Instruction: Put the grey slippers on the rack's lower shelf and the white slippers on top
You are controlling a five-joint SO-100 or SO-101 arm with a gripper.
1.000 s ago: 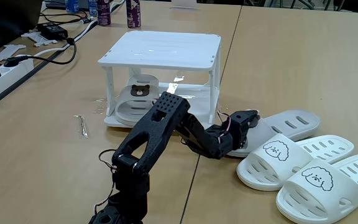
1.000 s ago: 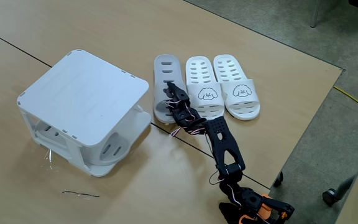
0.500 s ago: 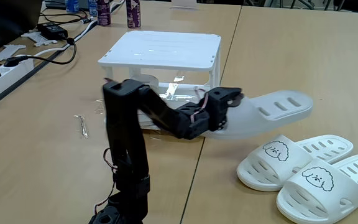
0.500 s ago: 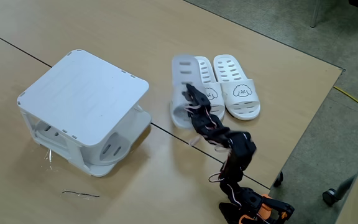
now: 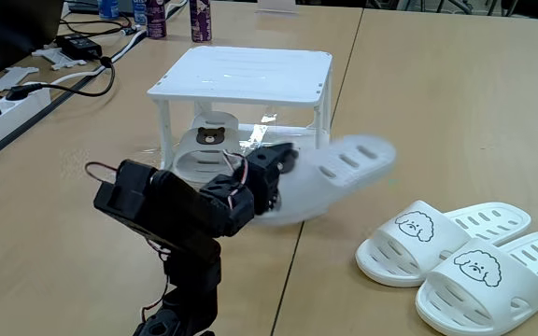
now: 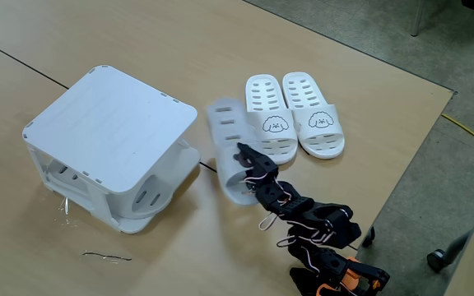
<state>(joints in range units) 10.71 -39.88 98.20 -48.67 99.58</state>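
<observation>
Currently the pincer [image 5: 271, 166] is clamped on the strap of one grey slipper [image 5: 339, 173], held clear of the bench [image 5: 437, 103] just in front of the rack [image 5: 241, 75]; its mate [image 5: 204, 149] already lies on the lower shelf [image 5: 292, 140], and the white slippers [image 6: 295, 123] sit untouched to the side. Risks, as I judge them: the long heel end could droop or twist in the grip, catch the rack's front post, or shove the mate aside.

Grey slipper [image 5: 330, 177] in hand [image 5: 274, 168]
</observation>
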